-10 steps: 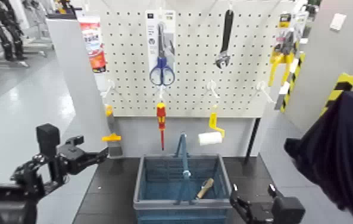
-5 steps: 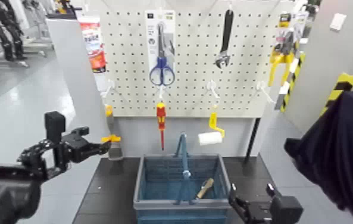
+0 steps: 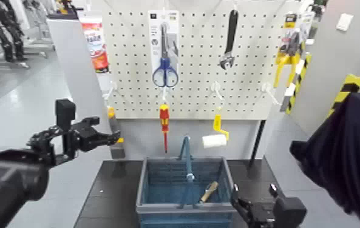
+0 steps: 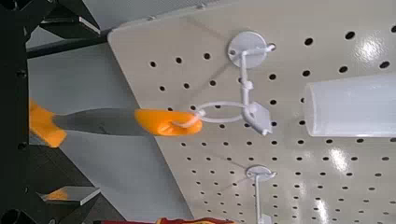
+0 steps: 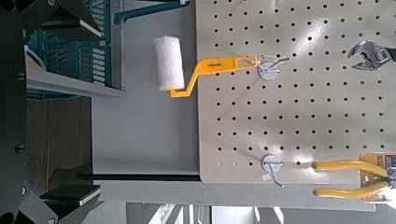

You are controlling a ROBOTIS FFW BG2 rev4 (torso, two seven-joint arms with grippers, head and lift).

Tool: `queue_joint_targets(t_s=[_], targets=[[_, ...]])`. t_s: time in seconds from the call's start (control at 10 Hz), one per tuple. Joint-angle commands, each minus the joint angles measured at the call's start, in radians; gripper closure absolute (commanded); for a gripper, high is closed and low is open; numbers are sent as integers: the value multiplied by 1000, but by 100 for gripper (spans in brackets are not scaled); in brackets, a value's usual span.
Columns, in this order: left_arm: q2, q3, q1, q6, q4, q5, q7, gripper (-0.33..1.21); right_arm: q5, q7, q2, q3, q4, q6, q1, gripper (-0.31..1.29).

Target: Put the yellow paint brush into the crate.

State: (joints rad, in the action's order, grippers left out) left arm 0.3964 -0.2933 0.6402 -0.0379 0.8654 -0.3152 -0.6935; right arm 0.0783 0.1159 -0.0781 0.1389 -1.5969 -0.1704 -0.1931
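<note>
The left gripper [image 4: 75, 126], jaws standing wide around the smooth orange-and-grey brush [image 4: 98, 121], is hovering before the perforated pegboard [image 4: 215, 56]; the right gripper [image 5: 70, 112], also wide, is hanging beside the slatted blue plastic crate [image 3: 185, 209].

Robotics lab with a mock tool-shop display

A pegboard [image 3: 188, 97] carries hanging scissors [image 3: 165, 70], an adjustable wrench [image 3: 229, 42], a screwdriver [image 3: 164, 126] and a roller [image 3: 217, 138], some goods in retail packaging, like a small hardware display. Beyond its left edge, dark machine-like equipment [image 3: 1, 30] and metal frames [image 3: 33, 21] stand on a smooth grey floor [image 3: 27, 115]; black-and-yellow hazard tape [image 3: 346, 91] marks the right side, which suggests a lab.
</note>
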Motion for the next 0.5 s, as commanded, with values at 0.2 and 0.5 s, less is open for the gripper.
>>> queue_joint_targets(t_s=[0.2,0.5], targets=[[-19,-55,68,-28,-66,-27,-35,16,1,-1,-2,4,0,-8,4,15],[-21,-56,70,-22,-69,-33,-40,66,3,-1,-2,2,0,-9,4,15]])
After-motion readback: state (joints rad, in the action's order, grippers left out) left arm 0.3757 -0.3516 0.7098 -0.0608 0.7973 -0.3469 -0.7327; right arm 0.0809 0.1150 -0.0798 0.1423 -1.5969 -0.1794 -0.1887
